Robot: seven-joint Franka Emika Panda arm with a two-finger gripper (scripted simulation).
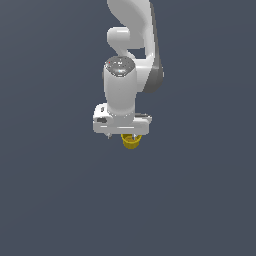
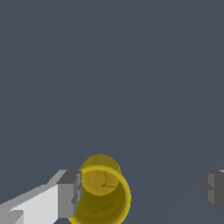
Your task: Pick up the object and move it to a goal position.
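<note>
Between wide-spread fingers of claw sat yellow cup: smooth, round-rimmed, tapered, glossy; touched one finger, not clamped.

Yellow cup: smooth, looks like plastic, a bit shiny on rim, open at top so inside wall shows. Few thin dark scratch-like lines on inside bottom.

Robot arm: smooth white shell, looks like hard plastic, soft shine. Round cap on top looks like shiny grey metal. Dark grey joint part, duller.

Gripper: white smooth body, finger pads grey, flat, matt.

Ground: plain dark grey-blue, matt, smooth.
</note>
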